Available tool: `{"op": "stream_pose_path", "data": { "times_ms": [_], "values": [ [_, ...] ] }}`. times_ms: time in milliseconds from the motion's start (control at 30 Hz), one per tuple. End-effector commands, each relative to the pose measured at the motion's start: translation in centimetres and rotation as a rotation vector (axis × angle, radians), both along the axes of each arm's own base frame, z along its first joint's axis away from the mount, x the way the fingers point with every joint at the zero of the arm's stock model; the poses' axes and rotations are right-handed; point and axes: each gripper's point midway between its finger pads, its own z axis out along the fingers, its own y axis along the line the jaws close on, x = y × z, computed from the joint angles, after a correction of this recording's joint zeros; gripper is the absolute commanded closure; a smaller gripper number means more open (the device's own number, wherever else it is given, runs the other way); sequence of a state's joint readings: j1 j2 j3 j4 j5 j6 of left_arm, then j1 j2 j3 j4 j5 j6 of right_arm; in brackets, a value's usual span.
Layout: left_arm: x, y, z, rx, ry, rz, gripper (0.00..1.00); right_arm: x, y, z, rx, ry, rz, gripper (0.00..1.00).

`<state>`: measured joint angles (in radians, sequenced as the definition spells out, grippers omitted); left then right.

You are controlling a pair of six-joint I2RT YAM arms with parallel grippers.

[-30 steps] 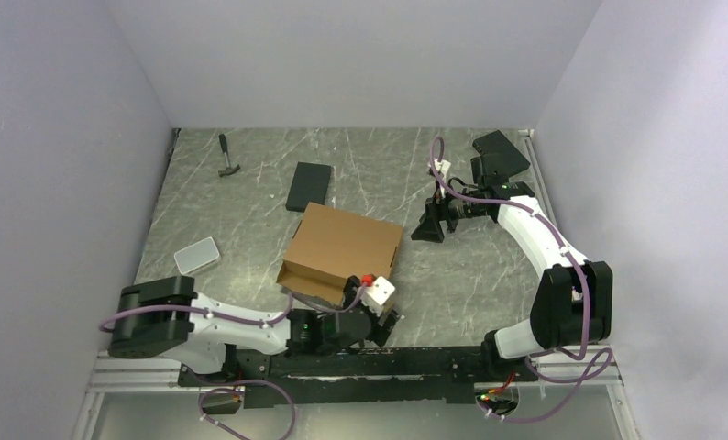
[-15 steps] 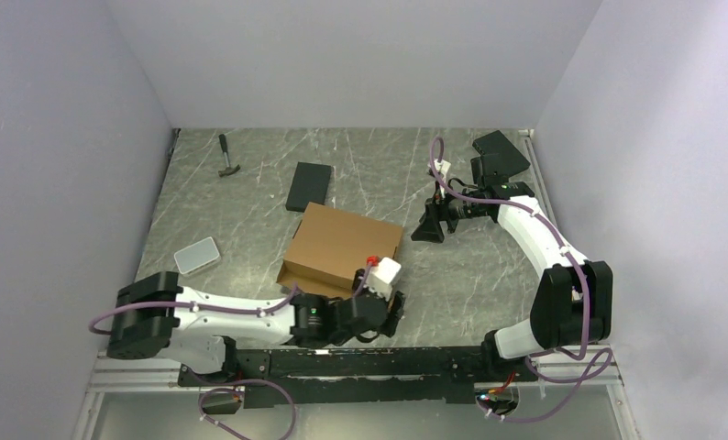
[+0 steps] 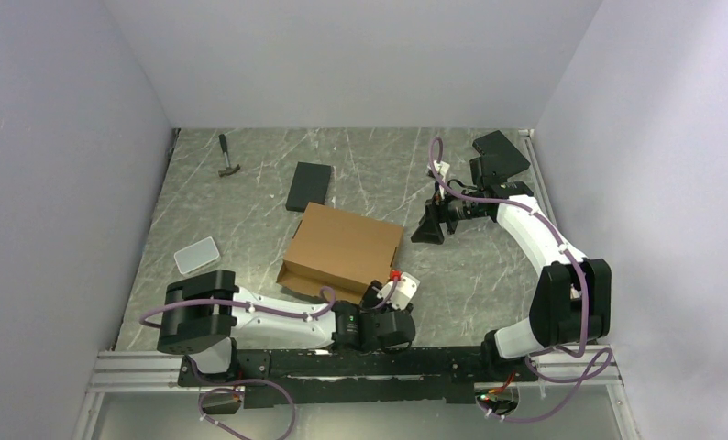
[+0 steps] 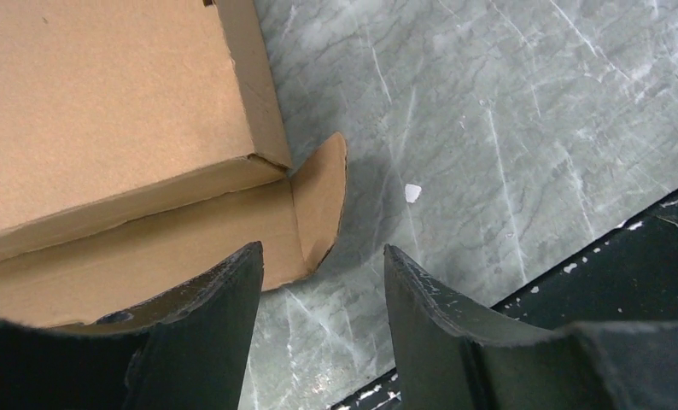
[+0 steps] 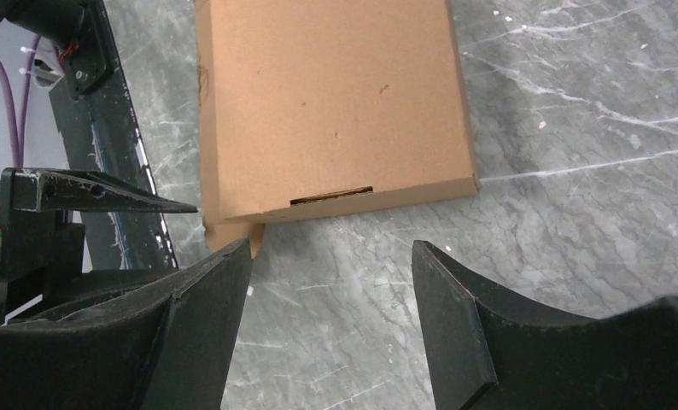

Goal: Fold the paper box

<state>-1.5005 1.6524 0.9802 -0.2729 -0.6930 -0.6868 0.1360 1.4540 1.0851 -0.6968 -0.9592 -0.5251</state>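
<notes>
Box [image 3: 342,247] sits mid-table [image 3: 250,220], lid shut, a tab [image 4: 323,201] poking out at its near corner. Left arm [image 3: 269,316] lies low along the near edge, its gripper [image 4: 323,256] spread and empty just beside that tab. Right arm [image 3: 534,234] reaches in, gripper [image 5: 331,256] spread, empty, near the box's right side. Black box [image 3: 308,186], grey case [image 3: 196,255] and hammer [image 3: 226,158] sit behind and left.

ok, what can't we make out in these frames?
- Brown corrugated cardboard box: interior hidden under its top panel in every view; left wrist view crops it at top and left.
- Its corner flap: covered by the left arm's wrist in the top view.
- Flat black rectangular box, far right: partly behind the right arm, top view.
- Small hammer: too small, top view.
</notes>
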Motion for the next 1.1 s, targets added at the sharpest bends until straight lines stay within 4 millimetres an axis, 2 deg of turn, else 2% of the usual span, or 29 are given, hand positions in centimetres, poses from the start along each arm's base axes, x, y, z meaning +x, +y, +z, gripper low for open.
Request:
{"op": "stream_pose_path", "data": {
  "times_ms": [0, 233, 533, 667, 733, 867, 1067],
  "values": [
    [1.0, -0.6, 0.8, -0.014, -0.077, 0.01, 0.42, 0.0, 0.4, 0.5, 0.034, -0.017, 0.035, 0.27],
    [1.2, -2.4, 0.7, -0.048, -0.099, -0.052, 0.45, 0.0, 0.3, 0.6, 0.035, -0.017, 0.034, 0.27],
    [2.1, -1.9, -0.9, -0.029, -0.075, -0.026, 0.58, 0.0, 0.4, 0.5, 0.036, -0.014, 0.035, 0.27],
    [2.1, -1.8, -1.2, -0.026, -0.067, -0.022, 0.71, 0.0, 0.3, 0.5, 0.037, -0.013, 0.035, 0.27],
    [2.1, -1.8, -1.3, -0.033, -0.06, -0.025, 0.84, 0.0, 0.4, 0.6, 0.038, -0.013, 0.034, 0.27],
    [1.8, -1.3, -1.7, -0.043, -0.04, -0.017, 1.0, -0.2, 0.4, 0.6, 0.042, -0.011, 0.039, 0.27],
    [1.6, 0.2, -1.8, -0.079, -0.029, 0.009, 1.0, -0.6, 0.9, 0.9, 0.077, -0.004, 0.047, 0.27]
  ]
}}
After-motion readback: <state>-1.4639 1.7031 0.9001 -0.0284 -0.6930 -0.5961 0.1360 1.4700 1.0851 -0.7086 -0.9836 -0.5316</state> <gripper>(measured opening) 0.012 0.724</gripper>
